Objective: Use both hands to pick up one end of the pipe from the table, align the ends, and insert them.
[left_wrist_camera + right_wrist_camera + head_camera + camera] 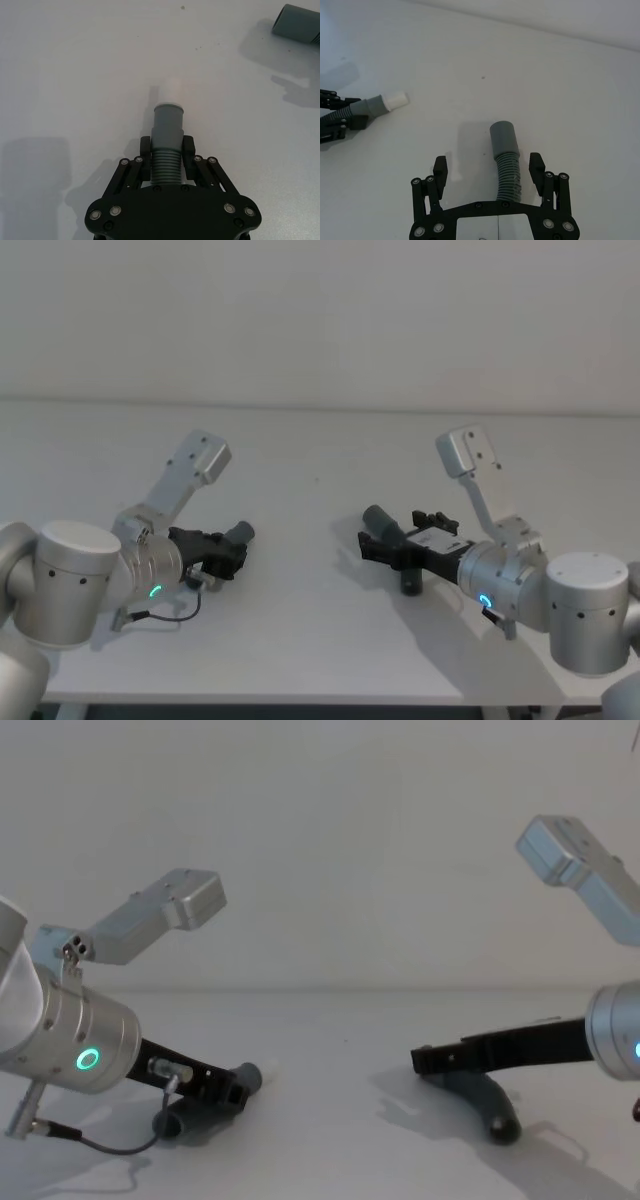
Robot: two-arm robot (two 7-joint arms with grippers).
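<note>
One ribbed pipe (165,170), smooth cuff (168,125), left pincer (166,146)

A first dark grey ribbed pipe piece (165,167) is clamped between the black plastic left gripper's (166,147) jaws, its smooth cuff (168,120) ahead of them. A second dark grey ribbed pipe piece (508,175) lies on the plain white matte table (300,620) between the black plastic right gripper's (491,167) spread jaws, touching neither.

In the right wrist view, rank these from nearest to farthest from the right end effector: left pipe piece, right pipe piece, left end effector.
1. right pipe piece, straddled by the open right end effector.
2. left pipe piece, off to the robot's left, pale tip leading.
3. left end effector, just behind that piece, shut on its ribbed body.
</note>
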